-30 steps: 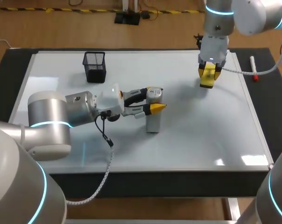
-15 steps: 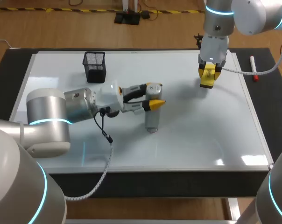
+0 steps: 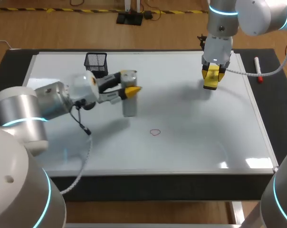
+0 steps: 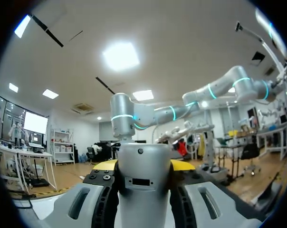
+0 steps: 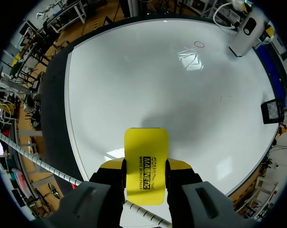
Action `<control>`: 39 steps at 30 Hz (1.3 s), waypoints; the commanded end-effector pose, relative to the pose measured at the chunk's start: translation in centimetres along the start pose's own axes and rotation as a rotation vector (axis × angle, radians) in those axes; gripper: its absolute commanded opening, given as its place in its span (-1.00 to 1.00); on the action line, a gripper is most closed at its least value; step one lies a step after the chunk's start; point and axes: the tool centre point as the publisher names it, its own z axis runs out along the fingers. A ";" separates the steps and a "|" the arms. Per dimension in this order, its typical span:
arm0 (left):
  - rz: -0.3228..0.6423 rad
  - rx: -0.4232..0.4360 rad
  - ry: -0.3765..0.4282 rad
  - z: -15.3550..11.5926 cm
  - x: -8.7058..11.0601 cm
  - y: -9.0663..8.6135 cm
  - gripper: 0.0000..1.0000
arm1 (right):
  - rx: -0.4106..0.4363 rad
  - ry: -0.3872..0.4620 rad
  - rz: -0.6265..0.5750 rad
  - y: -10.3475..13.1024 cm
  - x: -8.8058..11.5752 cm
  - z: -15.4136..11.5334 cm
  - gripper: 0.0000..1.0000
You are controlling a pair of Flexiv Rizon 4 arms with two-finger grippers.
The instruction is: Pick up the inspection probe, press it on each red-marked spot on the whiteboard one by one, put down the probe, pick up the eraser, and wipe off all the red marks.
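The probe is lifting off the red mark and swinging back toward the mesh cup, clamped in the left gripper above the whiteboard. Pressing looks finished. The right gripper is pinching the eraser, waiting.

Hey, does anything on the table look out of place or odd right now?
Nothing spilled or damaged. One oddity: the right hand holds the yellow eraser while the left hand holds the probe, away from the red mark.
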 end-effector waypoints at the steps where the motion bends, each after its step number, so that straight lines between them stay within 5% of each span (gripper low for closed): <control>1: 0.014 -0.019 -0.013 -3.7 -0.9 -2.2 -1.00 | 0.000 0.003 -0.002 -0.1 0.1 -0.1 -1.00; 21: 0.069 -0.030 -0.150 -15.6 -6.0 -5.5 -1.00 | 0.000 0.003 -0.002 -0.1 0.1 -0.1 -1.00; 29: 0.069 -0.017 -0.173 -18.1 -6.5 -5.7 -1.00 | 0.000 0.003 -0.002 -0.1 0.1 -0.1 -1.00; 39: 0.069 -0.017 -0.173 -18.1 -6.5 -5.7 -1.00 | 0.000 0.003 -0.002 -0.1 0.1 -0.1 -1.00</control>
